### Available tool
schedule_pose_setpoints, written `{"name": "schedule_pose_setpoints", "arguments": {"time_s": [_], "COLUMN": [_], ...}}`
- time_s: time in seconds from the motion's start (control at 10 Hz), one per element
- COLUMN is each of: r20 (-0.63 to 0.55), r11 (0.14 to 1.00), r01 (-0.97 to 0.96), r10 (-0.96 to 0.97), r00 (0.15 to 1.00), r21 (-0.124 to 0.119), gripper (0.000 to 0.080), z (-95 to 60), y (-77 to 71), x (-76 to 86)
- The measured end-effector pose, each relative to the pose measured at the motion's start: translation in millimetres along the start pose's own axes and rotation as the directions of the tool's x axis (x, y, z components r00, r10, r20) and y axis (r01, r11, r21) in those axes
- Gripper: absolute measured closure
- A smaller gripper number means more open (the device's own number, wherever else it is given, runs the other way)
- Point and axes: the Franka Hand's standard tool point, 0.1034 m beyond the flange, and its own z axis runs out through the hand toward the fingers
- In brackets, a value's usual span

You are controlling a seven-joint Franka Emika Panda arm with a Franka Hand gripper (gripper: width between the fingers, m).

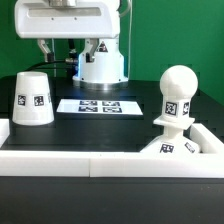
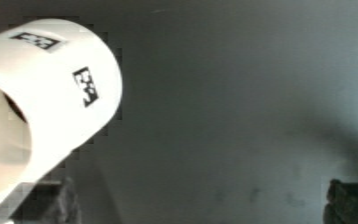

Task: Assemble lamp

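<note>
The white cone shade [image 1: 33,98] stands wide end down on the black table at the exterior view's left. The ball-shaped bulb [image 1: 177,95] stands upright on the low base block [image 1: 176,147] at the exterior view's right, by the white wall. My gripper [image 1: 72,50] hangs high at the back, above and behind the shade, open and empty. In the wrist view the shade [image 2: 43,100] fills one side, its tags showing. The gripper [image 2: 197,198] is wide open beside it, and one dark fingertip [image 2: 355,196] shows over bare table. The bulb and base are out of the wrist view.
The marker board [image 1: 98,105] lies flat mid-table. The white robot pedestal [image 1: 102,66] stands behind it. A low white wall [image 1: 90,160] runs along the front and up both sides. A green backdrop closes the rear.
</note>
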Motion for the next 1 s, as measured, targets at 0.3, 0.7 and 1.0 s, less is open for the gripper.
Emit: {"name": "schedule_pose_setpoints", "arguments": {"time_s": [0.3,0.7,1.0], "r20": [0.008,0.019,0.029], "r11": [1.0,0.999,0.996], "r01": [0.023,0.041,0.087], "r10": [-0.023,-0.041,-0.088], "r00": [1.0,0.999,0.996], "r21": [0.003,0.013,0.007], "gripper": [0.01,0.01,0.01], "z": [5.5,16.6,29.9], "y": [14.5,42.0,48.2], "x": [-5.0,-16.1,-17.0]}}
